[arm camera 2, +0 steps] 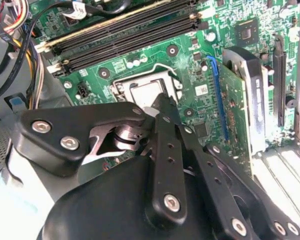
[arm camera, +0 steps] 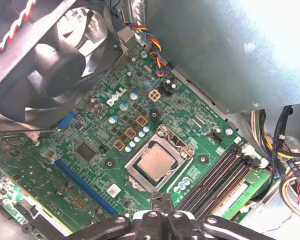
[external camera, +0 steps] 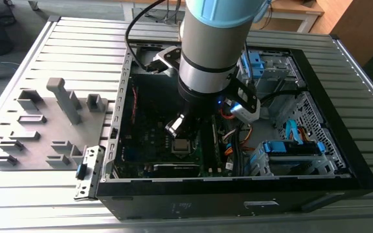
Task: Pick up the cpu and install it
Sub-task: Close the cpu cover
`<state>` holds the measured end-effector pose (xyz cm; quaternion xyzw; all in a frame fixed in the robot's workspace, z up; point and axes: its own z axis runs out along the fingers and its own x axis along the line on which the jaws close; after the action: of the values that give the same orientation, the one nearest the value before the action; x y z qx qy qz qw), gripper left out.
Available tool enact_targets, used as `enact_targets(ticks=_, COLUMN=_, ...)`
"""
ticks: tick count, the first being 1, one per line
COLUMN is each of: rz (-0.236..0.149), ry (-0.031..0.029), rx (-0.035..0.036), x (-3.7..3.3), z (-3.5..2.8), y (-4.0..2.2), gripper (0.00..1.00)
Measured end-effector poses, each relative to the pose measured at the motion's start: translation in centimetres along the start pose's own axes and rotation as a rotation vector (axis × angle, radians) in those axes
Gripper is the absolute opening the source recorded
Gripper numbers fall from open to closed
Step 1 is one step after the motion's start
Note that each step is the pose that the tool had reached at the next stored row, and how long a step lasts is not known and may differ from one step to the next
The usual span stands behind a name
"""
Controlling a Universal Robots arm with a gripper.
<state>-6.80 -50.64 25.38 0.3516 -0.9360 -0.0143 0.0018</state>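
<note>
The black computer case (external camera: 238,191) lies open on its side nearest the exterior camera, a long wall toward the viewer, resting on the ribbed metal surface (external camera: 342,73). Far off to the exterior view's left of the tool, on that surface, sits a grey tray (external camera: 41,131) with raised blocks, well apart from the arm. Moving toward the tool, the green motherboard (external camera: 144,145) covers the floor of the case. The arm (external camera: 212,43) reaches down into the case, and the tool (external camera: 177,127) hangs just above the board. Directly below its tips lies the cpu (external camera: 182,144), a flat dull-silver square seated inside the metal-framed socket (arm camera: 135,172); in both wrist views the cpu (arm camera: 156,162) rests flat within the frame, apart from the tool. In the second wrist view the tool (arm camera 2: 162,102) shows its black fingers (arm camera 2: 165,107) drawn together to a narrow point, pinching nothing, hovering just over the edge of the cpu (arm camera 2: 145,92). Beside the socket on the far side from the tool's body run the long black memory slots (arm camera 2: 125,32). To the exterior view's right of the tool sit blue drive brackets (external camera: 290,148) and bundles of black cables (external camera: 238,145).
</note>
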Motion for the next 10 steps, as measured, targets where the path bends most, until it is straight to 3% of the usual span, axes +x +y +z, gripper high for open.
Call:
enact_targets(ticks=3, rz=0.0, ry=-0.0001, rx=0.0002, x=0.02, z=-0.34, y=0.02, gripper=0.11)
enact_targets(ticks=8, rz=0.0, ry=0.0001, rx=0.0003, x=0.01, z=-2.18, y=0.07, gripper=0.11)
enact_targets(ticks=10, rz=0.0, ry=-0.0003, rx=0.0005, x=0.01, z=-2.27, y=0.08, gripper=0.11)
